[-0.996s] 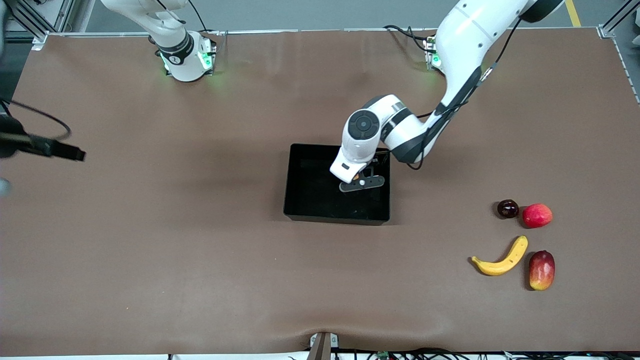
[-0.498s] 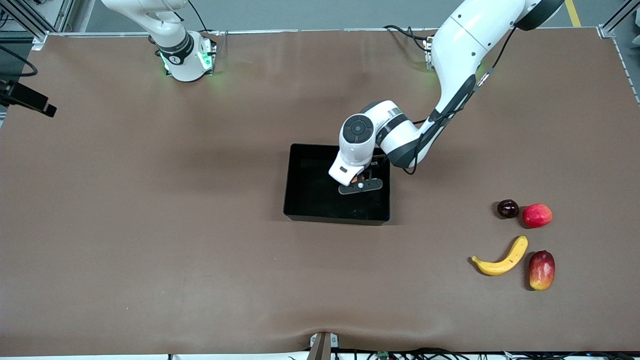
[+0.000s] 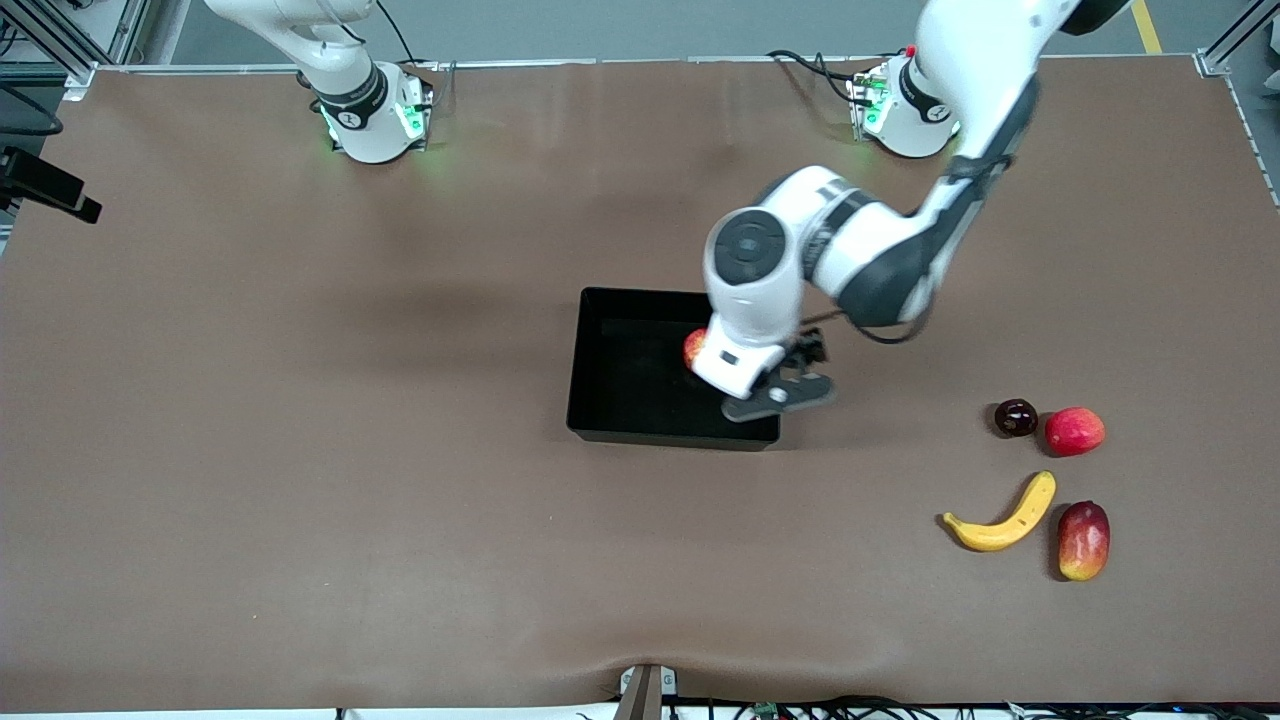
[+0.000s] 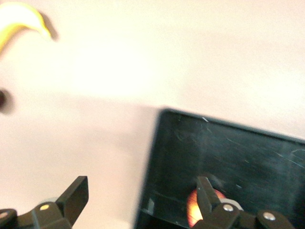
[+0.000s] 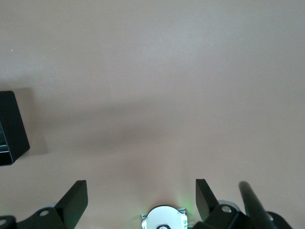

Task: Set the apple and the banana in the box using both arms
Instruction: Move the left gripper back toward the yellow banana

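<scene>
The red-and-yellow apple (image 3: 694,348) lies in the black box (image 3: 600,400), partly hidden by my left wrist. My left gripper (image 3: 782,392) is open and empty, up over the box's wall toward the left arm's end. In the left wrist view its fingers (image 4: 76,195) straddle the box's rim (image 4: 228,125), and the apple (image 4: 192,210) glows beside one finger. The yellow banana (image 3: 1000,517) lies on the table toward the left arm's end, nearer the camera than the box; it also shows in the left wrist view (image 4: 16,24). My right gripper (image 5: 141,193) is open and empty, high over its own base.
Beside the banana lie a small dark fruit (image 3: 1015,417), a smooth pinkish-red round fruit (image 3: 1074,431) and an oval red-and-yellow mango-like fruit (image 3: 1084,540). The right arm's base (image 3: 370,115) and the left arm's base (image 3: 900,115) stand at the table's edge farthest from the camera.
My left gripper has let go of the apple in the box, risen and swung toward the box's wall at the left arm's end. The apple now lies partly uncovered in the box.
</scene>
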Action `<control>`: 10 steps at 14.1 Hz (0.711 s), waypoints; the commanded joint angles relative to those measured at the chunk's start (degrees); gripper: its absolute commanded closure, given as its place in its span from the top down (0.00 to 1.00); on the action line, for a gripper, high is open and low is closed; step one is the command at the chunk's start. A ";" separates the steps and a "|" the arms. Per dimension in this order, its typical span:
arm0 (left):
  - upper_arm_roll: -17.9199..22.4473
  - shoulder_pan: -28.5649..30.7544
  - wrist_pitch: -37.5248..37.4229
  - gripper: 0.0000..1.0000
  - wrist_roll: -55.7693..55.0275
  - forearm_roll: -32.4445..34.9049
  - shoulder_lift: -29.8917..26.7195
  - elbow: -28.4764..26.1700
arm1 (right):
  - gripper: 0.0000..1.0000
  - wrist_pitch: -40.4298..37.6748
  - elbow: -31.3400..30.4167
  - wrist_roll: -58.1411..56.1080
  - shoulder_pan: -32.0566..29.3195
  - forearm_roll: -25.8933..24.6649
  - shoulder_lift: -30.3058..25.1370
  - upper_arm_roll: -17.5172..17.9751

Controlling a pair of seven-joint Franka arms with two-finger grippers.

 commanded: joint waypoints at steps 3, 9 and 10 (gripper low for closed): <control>-0.56 13.34 3.35 1.00 23.51 0.61 3.41 0.44 | 1.00 3.48 0.28 -0.81 -0.82 -1.79 0.55 -0.27; 0.92 24.52 18.99 0.95 57.33 0.52 10.70 0.53 | 1.00 3.67 0.10 -0.81 -1.53 -1.53 0.55 -0.27; 2.93 24.53 21.80 0.95 62.35 0.44 11.50 0.44 | 1.00 3.76 0.10 -0.81 -1.53 -1.35 0.64 -0.27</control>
